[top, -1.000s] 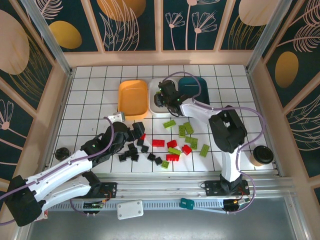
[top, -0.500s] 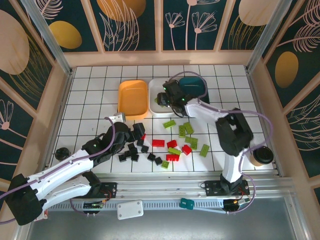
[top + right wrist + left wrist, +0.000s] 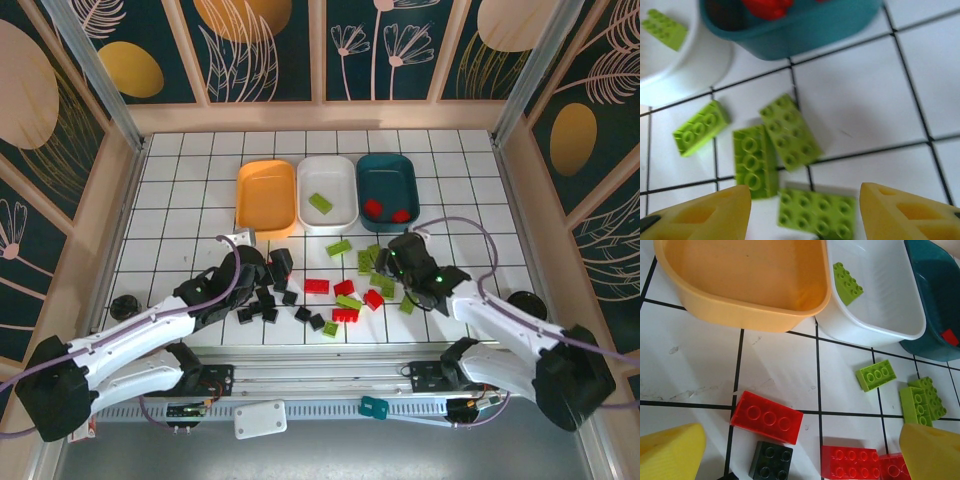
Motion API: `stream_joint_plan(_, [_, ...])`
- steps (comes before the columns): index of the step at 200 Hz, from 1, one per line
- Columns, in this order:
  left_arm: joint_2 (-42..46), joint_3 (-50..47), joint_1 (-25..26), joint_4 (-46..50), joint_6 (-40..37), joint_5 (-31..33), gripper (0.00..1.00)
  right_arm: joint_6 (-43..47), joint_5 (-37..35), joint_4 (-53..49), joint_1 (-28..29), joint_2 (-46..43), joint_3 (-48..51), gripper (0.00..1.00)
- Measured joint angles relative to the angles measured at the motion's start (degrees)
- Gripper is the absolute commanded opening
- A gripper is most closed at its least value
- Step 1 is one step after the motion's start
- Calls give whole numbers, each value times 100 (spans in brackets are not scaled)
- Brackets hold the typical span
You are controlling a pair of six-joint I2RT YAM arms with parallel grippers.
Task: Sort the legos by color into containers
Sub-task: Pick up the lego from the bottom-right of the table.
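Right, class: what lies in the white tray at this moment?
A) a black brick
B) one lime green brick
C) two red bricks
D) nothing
B: a single lime green brick lies in the white tray, while the red bricks sit in the teal tray.

Tabletop [image 3: 180,200]: white, black grid lines. Along the far edge: orange tray [image 3: 266,190], white tray [image 3: 335,175], dark teal tray [image 3: 388,175]. One lime green brick [image 3: 320,204] in the white tray, red bricks [image 3: 373,208] in the teal. Toward the near edge, loose black bricks [image 3: 265,298], loose red bricks [image 3: 317,286], loose lime bricks [image 3: 377,256]. Walls [image 3: 270,50]: dark teal, gold ovals, pale line-drawn plants.
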State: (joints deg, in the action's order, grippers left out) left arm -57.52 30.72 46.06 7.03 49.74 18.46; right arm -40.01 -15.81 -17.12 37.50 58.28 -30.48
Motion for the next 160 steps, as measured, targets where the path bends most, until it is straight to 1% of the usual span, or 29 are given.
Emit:
stream_joint_plan(22, [-2, -68, 0, -87, -13, 0, 99, -315, -142, -437, -2, -496, 254, 60])
stream_joint_plan(40, [-2, -109, 0, -107, -15, 4, 99, -511, -203, -691, -20, -575, 389, 60])
stream_joint_plan(77, [33, -170, 0, -125, -13, 17, 99, -815, -240, -942, -98, -210, 476, 57])
stream_joint_plan(134, [358, -297, 0, -125, -13, 131, 99, -990, -195, -975, -120, 310, 544, 55])
stream_joint_plan(160, [389, -302, 0, -122, -13, 160, 99, -1025, -61, -966, -120, 472, 627, 52])
